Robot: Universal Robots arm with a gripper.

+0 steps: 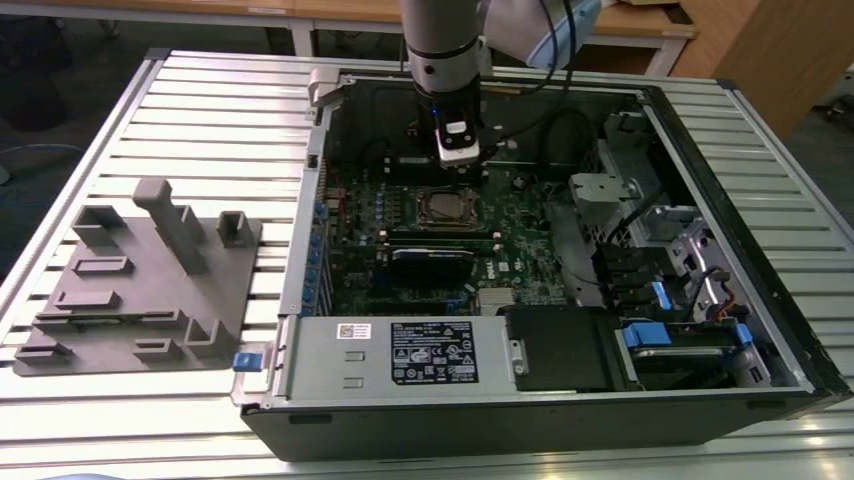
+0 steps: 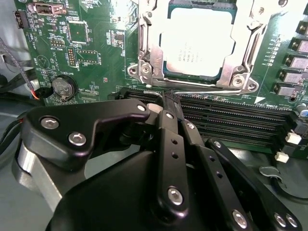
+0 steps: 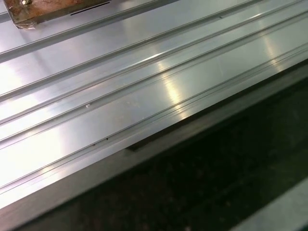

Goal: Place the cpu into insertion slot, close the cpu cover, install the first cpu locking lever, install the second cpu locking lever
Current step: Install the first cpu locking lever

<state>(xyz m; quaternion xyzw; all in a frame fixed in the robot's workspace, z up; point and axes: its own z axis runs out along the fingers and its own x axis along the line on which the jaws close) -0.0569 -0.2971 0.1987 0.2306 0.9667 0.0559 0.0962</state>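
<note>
**Gripper at the locking lever beside the loaded socket**

Black finger linkages of the gripper (image 2: 171, 98) lie closest to the lens in the second wrist view. The two fingers are pressed together, tip against tip. The tips sit at the near end of a thin silvery locking lever (image 2: 211, 89). Whether that wire is caught between them or only touched cannot be told.

1. Position. The cpu (image 2: 197, 41) lies just beyond the fingertips, seated flat in the insertion slot (image 2: 192, 79). The cpu cover (image 2: 245, 48) is folded down around it. In the exterior view the gripper (image 1: 459, 168) hangs inside the open computer case (image 1: 747, 200), close above the socket.

2. Step in hand. With the chip seated and the frame down, the work appears to be at the lever stage. Which of the two levers this is cannot be told.

3. Requirement. Completing this stage probably calls for a steady downward push on the wire, then a sideways tuck under its catch. The push should not slip onto the green circuit board (image 2: 96, 29) or the black memory slots (image 2: 231, 115) directly under the fingers.

4. Appearance. The cpu shows a dull silver-grey square face with faint print. The cover is a bright metal frame whose cut-out leaves that face exposed.
</note>
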